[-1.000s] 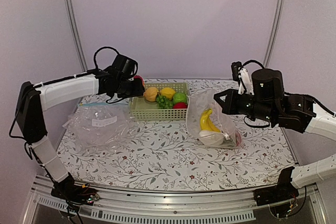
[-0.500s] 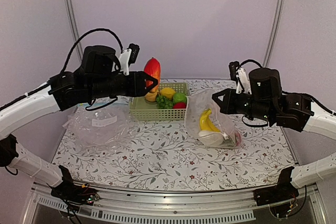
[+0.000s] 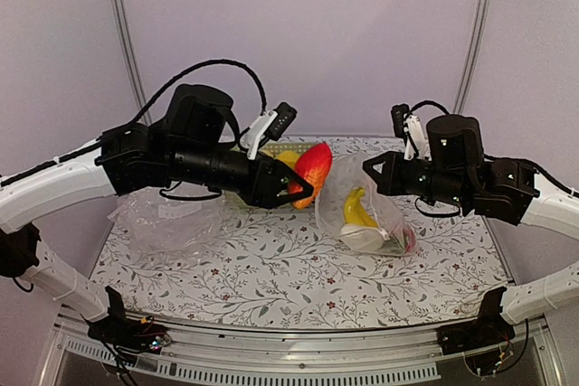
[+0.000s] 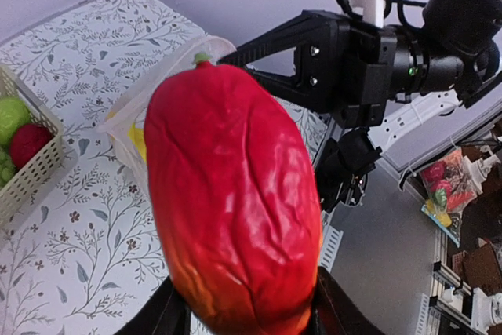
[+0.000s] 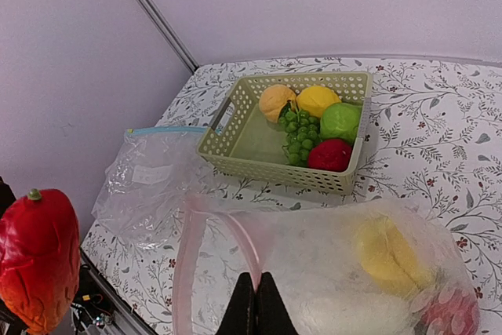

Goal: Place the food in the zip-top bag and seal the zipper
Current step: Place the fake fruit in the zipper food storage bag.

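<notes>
Grips the red-orange fruit (image 3: 313,167) by its orange end in the left gripper (image 3: 300,192), midair just left of the zip-top bag (image 3: 387,216); long axis tilted, stem tip up and right toward the bag. Pinches the pink zipper (image 5: 180,272) in the closed right gripper (image 5: 255,307).

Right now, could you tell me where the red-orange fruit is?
The red-orange fruit is centre in the top view, held by the left end effector, just left of the zip-top bag.

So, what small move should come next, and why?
Probably carry the red fruit right, over the mouth of the bag. The right hand holds the rim up, and the fruit in the left hand hangs just left of it.
</notes>
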### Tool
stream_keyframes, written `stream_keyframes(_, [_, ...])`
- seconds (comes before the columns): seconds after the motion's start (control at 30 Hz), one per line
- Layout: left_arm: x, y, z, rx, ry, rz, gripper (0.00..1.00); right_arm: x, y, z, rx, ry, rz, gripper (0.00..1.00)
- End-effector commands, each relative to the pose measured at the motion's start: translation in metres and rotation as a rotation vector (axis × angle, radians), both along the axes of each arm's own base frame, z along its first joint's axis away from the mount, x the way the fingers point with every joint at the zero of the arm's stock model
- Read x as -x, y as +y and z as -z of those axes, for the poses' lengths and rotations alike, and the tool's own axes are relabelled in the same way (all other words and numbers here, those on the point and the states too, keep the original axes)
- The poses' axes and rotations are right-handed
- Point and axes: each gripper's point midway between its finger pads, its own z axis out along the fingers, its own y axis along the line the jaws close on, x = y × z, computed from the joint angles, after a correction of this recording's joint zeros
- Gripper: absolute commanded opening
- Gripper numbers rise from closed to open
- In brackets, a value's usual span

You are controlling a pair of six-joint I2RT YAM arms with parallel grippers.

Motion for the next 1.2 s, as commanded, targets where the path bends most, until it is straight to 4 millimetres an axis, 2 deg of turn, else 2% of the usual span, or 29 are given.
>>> stream_keyframes(0.0, [0.008, -0.005, 0.03, -0.18, 0.008, 0.038, 0.41, 0.0, 0.004, -0.015, -0.026, -0.027, -0.011, 0.0])
stream_keyframes(0.23, [0.017, -0.028, 0.045, -0.262, 0.022, 0.114, 0.41, 0.003, 0.011, -0.015, -0.026, -0.025, -0.051, 0.0])
stream_keyframes(0.33, [0.012, -0.029, 0.057, -0.319, 0.02, 0.103, 0.41, 0.005, 0.016, -0.015, -0.032, -0.023, -0.08, 0.0])
stream_keyframes(0.47, [0.01, -0.037, 0.063, -0.337, 0.03, 0.115, 0.41, 0.007, 0.024, -0.014, -0.032, -0.014, -0.114, 0.0])
stream_keyframes(0.63, [-0.008, -0.039, 0.076, -0.422, 0.023, 0.055, 0.41, 0.009, 0.028, -0.012, -0.035, -0.007, -0.136, 0.0])
stream_keyframes(0.9, [-0.016, -0.056, 0.085, -0.434, 0.05, 0.066, 0.41, 0.011, 0.035, -0.011, -0.05, 0.002, -0.167, 0.0])
stream_keyframes(1.17, [-0.022, -0.078, 0.089, -0.372, 0.071, 0.057, 0.43, 0.011, 0.041, -0.005, -0.057, 0.02, -0.174, 0.0])
